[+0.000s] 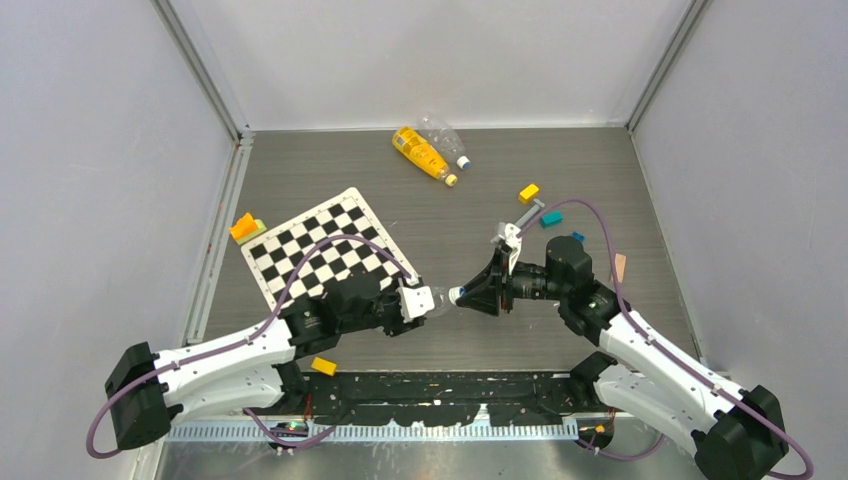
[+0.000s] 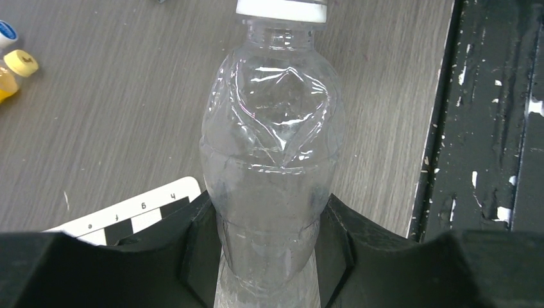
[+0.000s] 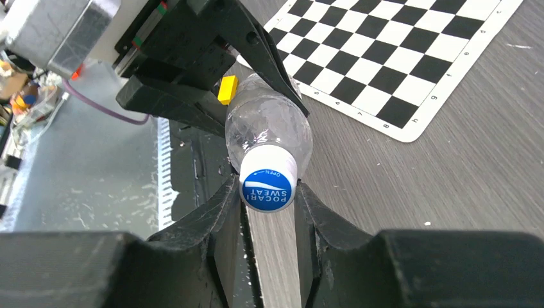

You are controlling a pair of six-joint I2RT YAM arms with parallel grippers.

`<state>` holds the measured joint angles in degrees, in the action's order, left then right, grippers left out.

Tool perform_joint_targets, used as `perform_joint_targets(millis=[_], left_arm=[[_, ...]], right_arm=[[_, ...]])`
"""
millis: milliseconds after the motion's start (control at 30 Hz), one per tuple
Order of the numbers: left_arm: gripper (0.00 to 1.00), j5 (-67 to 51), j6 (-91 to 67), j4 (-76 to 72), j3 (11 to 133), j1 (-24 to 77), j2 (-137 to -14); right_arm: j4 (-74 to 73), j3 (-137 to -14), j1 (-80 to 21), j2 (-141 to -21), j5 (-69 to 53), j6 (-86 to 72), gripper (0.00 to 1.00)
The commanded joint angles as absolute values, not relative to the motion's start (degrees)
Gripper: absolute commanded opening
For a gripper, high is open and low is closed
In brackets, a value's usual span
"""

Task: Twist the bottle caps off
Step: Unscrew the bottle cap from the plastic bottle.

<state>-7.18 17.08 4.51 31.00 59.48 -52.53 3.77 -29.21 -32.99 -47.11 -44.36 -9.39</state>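
One desk [image 1: 600,170], checkerboard [image 1: 330,245] lying on it. I see left hand [image 1: 420,300] at checkerboard's near-right corner, clenched on clear bottle [image 2: 269,160], which is held sideways, neck pointing away from checkerboard. Right hand [image 1: 465,293] just right of that, grasping cap [image 3: 268,186], white with blue top, still on neck. Beyond checkerboard's far corner: yellow-orange bottle [image 1: 420,153] and second clear bottle [image 1: 443,135] lying side by side, both capped.

My left gripper [image 2: 268,202] hides the clear bottle's [image 2: 269,128] base, and the top edge clips its white cap [image 2: 282,8]. The left edge cuts off the yellow bottle [image 2: 5,86], leaving only its neck and yellow cap [image 2: 20,62].
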Motion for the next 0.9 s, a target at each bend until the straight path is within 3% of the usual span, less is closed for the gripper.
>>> perform_joint_targets(millis=[0, 800, 833, 867], left_arm=[[0.04, -14.61, 17.23, 6.11, 33.73, 60.07, -52.7], [0.04, -15.07, 17.4, 7.43, 33.71, 60.03, -53.15], [0.03, -14.67, 17.4, 7.19, 33.48, 59.99, -53.01], [0.03, -14.16, 17.4, 6.97, 33.22, 60.02, -52.72]], right_arm=[[10.62, -27.7, -32.52, -45.79, -43.18, 0.6, 0.0], [15.79, -22.25, -32.96, -43.34, -42.13, 22.28, 0.01], [16.11, -22.16, -32.96, -43.38, -41.68, 21.63, 0.03], [17.19, -21.91, -32.96, -43.5, -40.41, 20.97, 0.15]])
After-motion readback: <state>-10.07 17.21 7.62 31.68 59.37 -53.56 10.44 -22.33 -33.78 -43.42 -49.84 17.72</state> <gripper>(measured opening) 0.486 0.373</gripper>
